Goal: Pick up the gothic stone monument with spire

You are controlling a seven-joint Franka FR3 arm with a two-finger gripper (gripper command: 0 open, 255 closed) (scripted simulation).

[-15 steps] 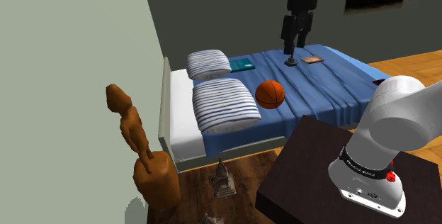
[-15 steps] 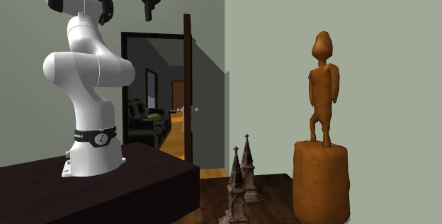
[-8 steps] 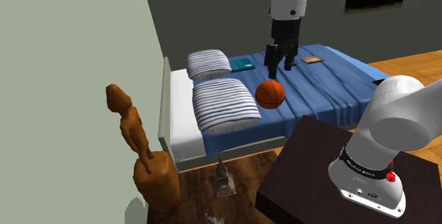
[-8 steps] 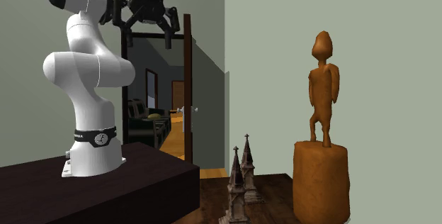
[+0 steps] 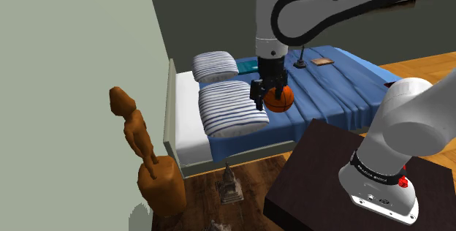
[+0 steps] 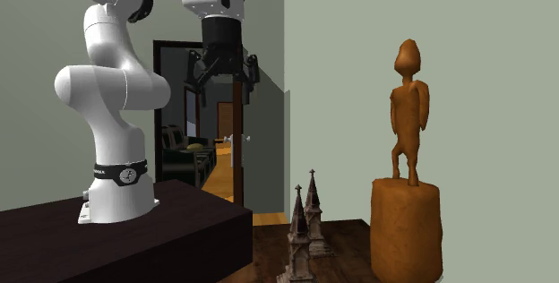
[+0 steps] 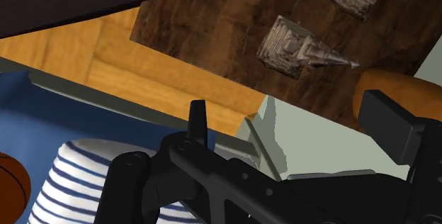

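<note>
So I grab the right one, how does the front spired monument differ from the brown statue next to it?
The monument is grey, the statue brown. The monument tapers to a pointed spire; the statue is a standing figure on a round base. The statue rises far taller than the monument. Both stand upright on the dark wood tabletop by the pale wall.

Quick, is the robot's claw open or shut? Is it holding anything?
Claw: open, fingers apart, holding nothing.
</note>
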